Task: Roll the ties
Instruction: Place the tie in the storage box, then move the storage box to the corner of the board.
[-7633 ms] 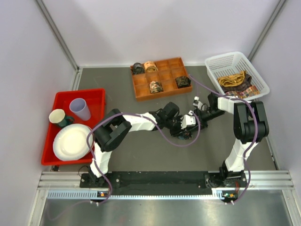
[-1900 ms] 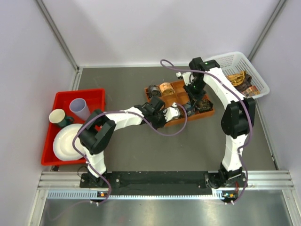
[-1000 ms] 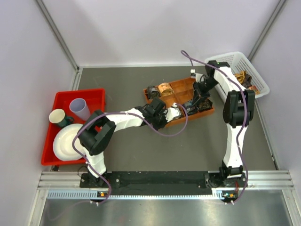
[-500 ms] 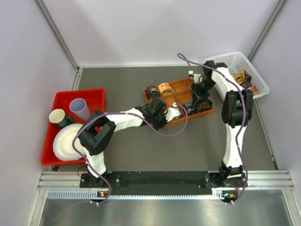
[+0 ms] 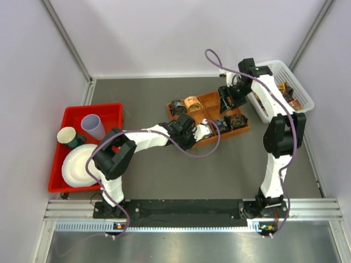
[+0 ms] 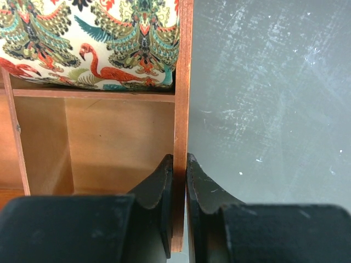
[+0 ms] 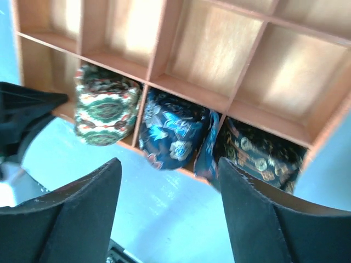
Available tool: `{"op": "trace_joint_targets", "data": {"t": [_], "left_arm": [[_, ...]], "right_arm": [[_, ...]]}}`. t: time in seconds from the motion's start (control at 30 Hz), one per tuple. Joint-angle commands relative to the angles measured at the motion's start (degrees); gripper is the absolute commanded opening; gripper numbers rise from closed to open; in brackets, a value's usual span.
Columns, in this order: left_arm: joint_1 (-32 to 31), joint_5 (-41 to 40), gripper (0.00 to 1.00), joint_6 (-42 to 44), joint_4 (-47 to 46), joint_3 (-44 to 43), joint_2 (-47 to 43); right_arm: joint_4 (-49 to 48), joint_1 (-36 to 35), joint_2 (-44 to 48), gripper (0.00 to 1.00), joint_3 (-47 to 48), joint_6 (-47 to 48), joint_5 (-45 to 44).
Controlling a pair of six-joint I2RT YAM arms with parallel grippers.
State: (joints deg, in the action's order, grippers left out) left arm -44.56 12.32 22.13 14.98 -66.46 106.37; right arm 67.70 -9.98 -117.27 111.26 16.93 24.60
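Note:
In the left wrist view my left gripper (image 6: 179,164) is shut on the thin side wall of the wooden tray (image 6: 181,82). A rolled tie (image 6: 98,44) with a flamingo print fills the compartment ahead of it. From above, that gripper (image 5: 208,130) holds the tray's (image 5: 205,104) near edge. My right gripper (image 7: 169,164) hangs open above the tray (image 7: 186,87) with nothing between its fingers. Below it three rolled ties sit side by side: a green and white one (image 7: 104,112), a dark blue floral one (image 7: 173,134) and a dark one with gold (image 7: 258,153). In the top view the right gripper (image 5: 226,101) is over the tray's far side.
A white basket (image 5: 263,71) at the back right holds loose unrolled ties (image 5: 288,97). Two more rolled ties (image 5: 185,104) sit at the tray's left end. A red bin (image 5: 109,112) on the left holds two cups and a white plate. Grey walls enclose the table.
My right gripper has opened and lifted back from the tray's near compartments, leaving the dark blue tie in the tray. The left gripper has closed on the tray wall.

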Motion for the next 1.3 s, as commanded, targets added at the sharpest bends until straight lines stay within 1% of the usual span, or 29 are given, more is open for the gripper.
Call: {"op": "trace_joint_targets", "data": {"t": [0.0, 0.03, 0.07, 0.13, 0.17, 0.2, 0.23, 0.27, 0.33, 0.37, 0.43, 0.47, 0.5, 0.57, 0.7, 0.73, 0.77, 0.83, 0.87, 0.93, 0.97, 1.07, 1.1, 1.13, 1.17, 1.2, 1.23, 1.27], "left_arm": [[1.83, -5.81, 0.0, -3.41, 4.61, -0.86, 5.08], [2.45, -5.73, 0.0, -3.32, 4.79, -1.39, 5.86], [2.98, -5.72, 0.0, -3.15, 5.23, -2.87, 6.39], [5.0, -5.55, 0.0, -2.62, 6.55, -4.73, 7.88], [5.7, -5.55, 0.0, -1.84, 7.07, -6.74, 8.41], [7.19, -4.5, 0.0, -0.87, 7.77, -7.8, 8.85], [7.81, -4.15, 0.0, 0.44, 8.13, -8.77, 9.9], [8.17, -4.14, 0.0, 4.63, 8.48, -10.87, 10.61], [9.22, -6.25, 0.0, 8.18, 10.58, -13.51, 13.06], [9.83, -5.56, 0.0, 11.32, 11.9, -16.57, 13.95], [11.77, -4.5, 0.0, 14.24, 14.62, -19.31, 16.49], [12.38, -4.49, 0.0, 17.74, 16.2, -21.94, 17.37], [13.43, -4.76, 0.0, 19.43, 16.91, -23.09, 18.34], [14.67, -5.37, 0.0, 24.07, 17.53, -25.2, 20.28], [18.97, -6.69, 0.0, 28.75, 16.58, -27.58, 22.21], [19.5, -6.78, 0.12, 29.45, 16.57, -28.02, 22.74], [19.85, -6.69, 0.19, 30.77, 16.57, -28.55, 22.74], [20.65, -6.61, 0.29, 31.22, 14.82, -28.47, 21.87], [20.82, -6.52, 0.42, 30.44, 14.03, -28.55, 21.34], [21.0, -6.17, 0.59, 27.64, 12.35, -28.82, 18.98], [21.0, -5.38, 0.99, 26.22, 12.35, -29.51, 17.66], [21.18, -0.56, 0.99, 19.98, 12.26, -29.87, 11.16], [21.18, 1.38, 0.99, 18.4, 12.18, -29.7, 7.05], [21.18, 2.44, 0.99, 15.78, 11.74, -29.0, 4.92], [21.26, 3.06, 0.99, 14.36, 11.39, -28.3, 2.9], [21.18, 3.67, 0.99, 12.78, 10.86, -27.51, -1.21], [21.18, 3.33, 0.99, 8.67, 10.68, -26.54, -3.08], [21.26, 2.81, 0.99, 6.54, 11.12, -26.01, -4.92]], "right_arm": [[-3.36, -0.13, 6.7, 0.72, 0.89, 1.35, 0.1], [-4.24, 0.04, 7.14, 0.78, 0.97, 1.01, 0.01], [-4.59, 0.22, 7.93, 0.81, 1.06, 0.48, 0.27], [-4.95, 1.45, 8.37, 0.83, 1.76, -0.23, 1.06], [-5.73, 1.97, 8.9, 0.94, 2.03, -1.19, 1.67], [-5.91, 2.85, 8.99, 0.95, 2.2, -1.28, 1.59], [-6.0, 3.12, 9.08, 0.96, 2.38, -1.37, 1.59], [-6.09, 3.56, 9.25, 0.97, 2.38, -1.46, 1.85], [-6.18, 4.87, 9.69, 0.97, 1.94, -1.63, 2.29], [-6.35, 5.14, 9.87, 0.98, 1.68, -1.9, 2.73], [-6.18, 6.19, 10.31, 0.98, 1.07, -1.99, 2.91], [-6.0, 6.46, 10.48, 0.99, 0.89, -1.99, 3.17], [-5.92, 6.72, 10.66, 0.99, 0.62, -1.99, 3.26], [-6.09, 7.34, 11.45, 0.99, -0.69, -1.9, 3.61], [-5.57, 8.22, 12.77, 0.99, -2.01, -0.93, 4.05], [-5.22, 8.31, 13.03, 0.99, -1.93, -0.76, 4.14], [-5.04, 8.66, 13.47, 0.99, -1.93, -0.23, 4.4], [-4.86, 8.92, 14.09, 0.99, -1.66, -0.05, 4.23], [-4.95, 9.01, 14.61, 0.99, -1.75, 0.03, 4.14], [-5.03, 9.54, 15.4, 0.99, -1.14, 0.03, 3.97], [-5.73, 9.71, 15.84, 0.99, -1.14, -0.4, 3.96], [-8.45, 11.73, 18.83, 0.99, -1.75, -3.38, 2.39], [-8.55, 12.87, 20.05, 0.99, -1.66, -3.57, 2.56], [-8.46, 13.4, 20.94, 0.99, -1.4, -3.74, 3.52], [-8.55, 14.1, 21.73, 0.99, -1.49, -3.83, 4.31], [-8.64, 15.5, 23.39, 0.99, -1.75, -4.09, 5.1], [-8.73, 16.38, 24.19, 0.99, -2.45, -4.62, 7.2], [-8.81, 17.18, 24.89, 0.99, -2.89, -4.97, 8.35]]}}
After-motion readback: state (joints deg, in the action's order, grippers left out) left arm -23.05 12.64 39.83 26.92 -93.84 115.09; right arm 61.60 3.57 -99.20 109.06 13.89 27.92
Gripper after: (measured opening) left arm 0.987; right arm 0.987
